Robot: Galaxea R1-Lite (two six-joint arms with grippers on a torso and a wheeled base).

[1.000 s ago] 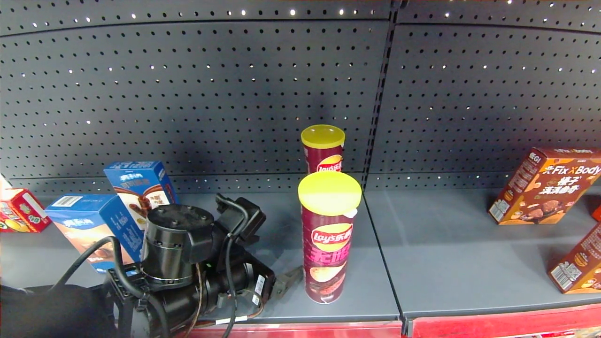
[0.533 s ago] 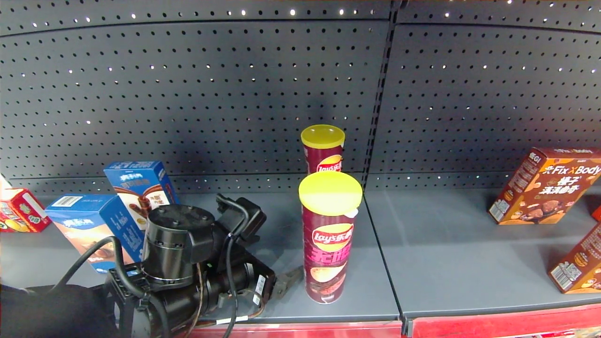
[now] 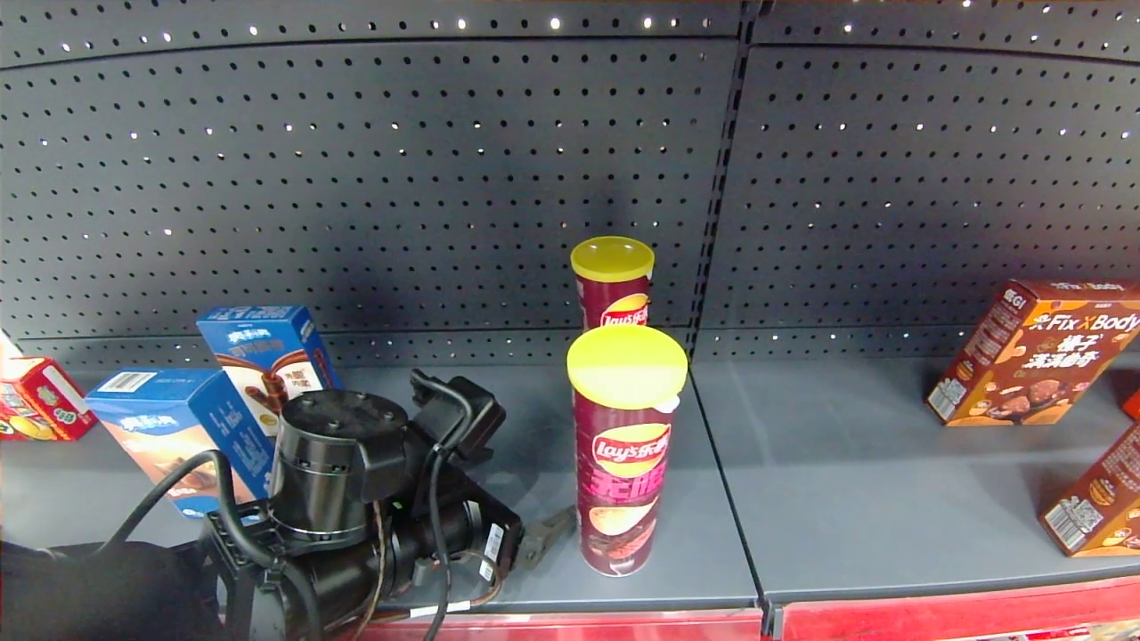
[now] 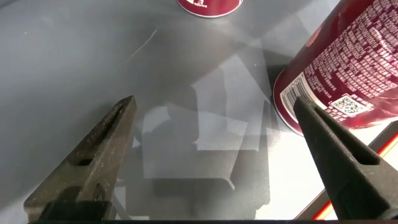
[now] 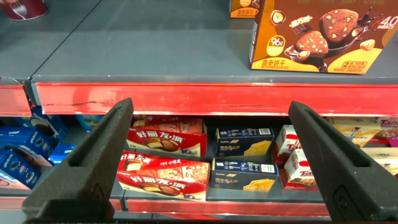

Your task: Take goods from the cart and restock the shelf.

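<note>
Two maroon chip cans with yellow lids stand upright on the grey shelf (image 3: 846,481): a front can (image 3: 628,454) near the shelf's front edge and a back can (image 3: 613,285) by the pegboard. My left gripper (image 3: 557,525) lies low on the shelf just left of the front can's base. In the left wrist view it (image 4: 214,102) is open and holds nothing, with the front can (image 4: 354,74) beside one fingertip and the back can's base (image 4: 208,6) farther off. My right gripper (image 5: 211,107) is open and holds nothing, in front of the shelf's red front edge (image 5: 186,96).
Blue boxes (image 3: 258,356) and a red box (image 3: 40,396) stand left of my left arm. Brown snack boxes (image 3: 1033,352) sit at the right of the shelf, one shown close up (image 5: 317,34). The lower shelf holds red boxes (image 5: 165,168) and dark blue boxes (image 5: 239,158).
My left arm has stayed still. The cans and boxes stay where they were.
</note>
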